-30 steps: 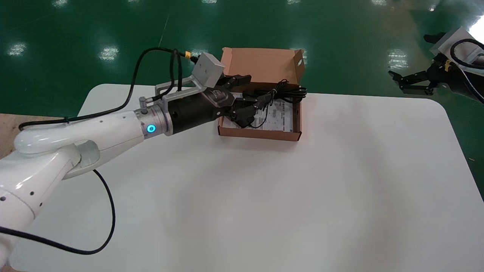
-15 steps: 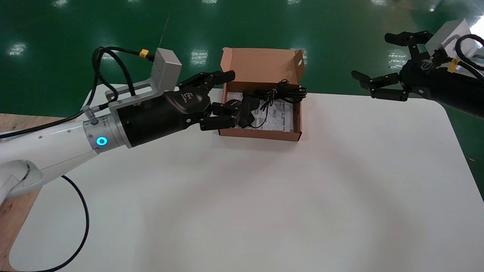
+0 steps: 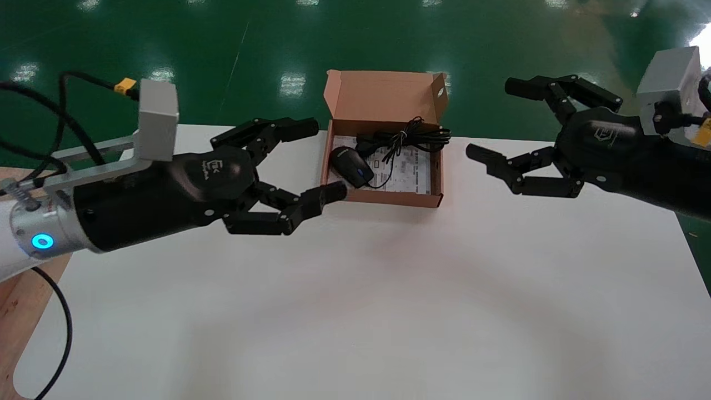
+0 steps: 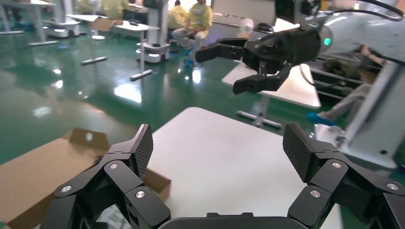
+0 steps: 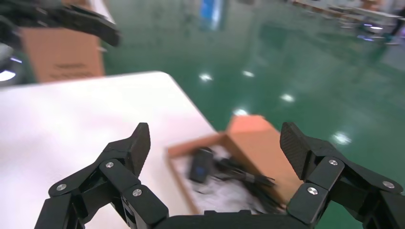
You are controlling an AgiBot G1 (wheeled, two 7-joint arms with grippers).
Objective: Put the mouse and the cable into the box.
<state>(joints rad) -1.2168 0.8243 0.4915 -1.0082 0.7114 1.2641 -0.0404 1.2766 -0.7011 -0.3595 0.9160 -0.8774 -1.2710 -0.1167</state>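
Left pincer [image 3: 322, 159] spread wide, empty; box [image 3: 383, 94] just beyond its fingertips, on the counter [image 3: 389, 305]. Right pincer [image 3: 494, 119] spread wide, empty, facing the box from the other side, apart from it. Count: one mouse [image 3: 351, 165], one bundled cable [image 3: 411, 137], both inside the box. Mouse likely light, rigid, slick-shelled: grip across flanks. Cable limp: take at tied middle

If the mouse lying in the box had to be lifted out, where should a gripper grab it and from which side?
Take the mouse across its narrow body, at mid-length, coming down from above. It lies flat by the box's left wall, so the walls block a sideways approach. The open left gripper is nearest.
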